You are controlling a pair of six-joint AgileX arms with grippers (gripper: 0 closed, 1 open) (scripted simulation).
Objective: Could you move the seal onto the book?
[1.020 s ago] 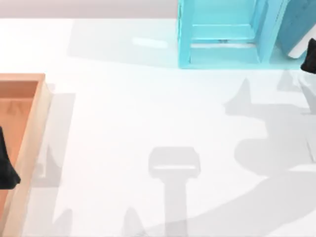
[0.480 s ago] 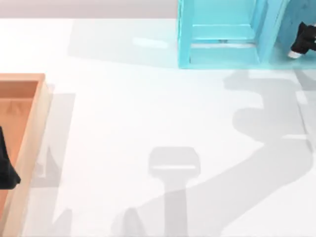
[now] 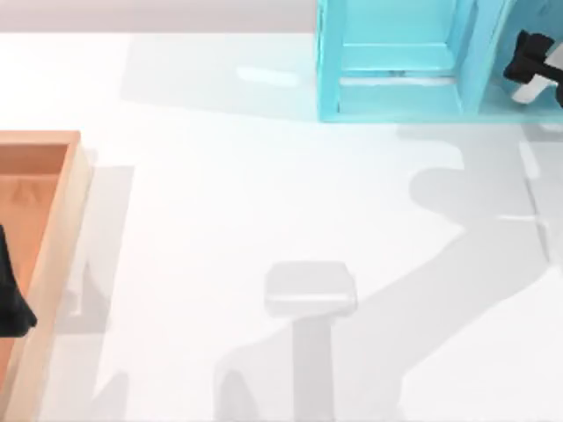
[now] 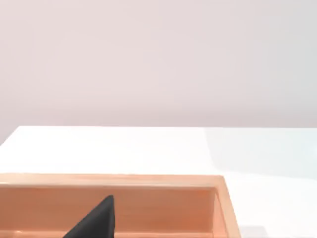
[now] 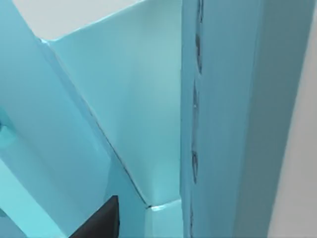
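Observation:
The teal-blue book point(image 3: 531, 13) leans at the back right corner, beside the cyan shelf unit point(image 3: 396, 61). A white strip of its page edges point(image 3: 526, 93) peeks out below my right gripper point(image 3: 533, 58), which hangs over it and covers most of it. In the right wrist view a black fingertip point(image 5: 101, 220) sits close to light cyan walls point(image 5: 133, 109) and a darker blue panel point(image 5: 223, 109). The seal is out of view. My left gripper point(image 3: 10, 303) is parked over the wooden tray point(image 3: 62, 229) at the left edge.
The wooden tray's rim point(image 4: 114, 179) shows in the left wrist view with a black fingertip point(image 4: 96, 223) above its inside. White table point(image 3: 264, 202) stretches between tray and shelf, crossed by the arms' shadows.
My right gripper has moved toward the back, from the table's right edge to over the book beside the shelf. Its shadow shifted with it. The left arm has not moved.

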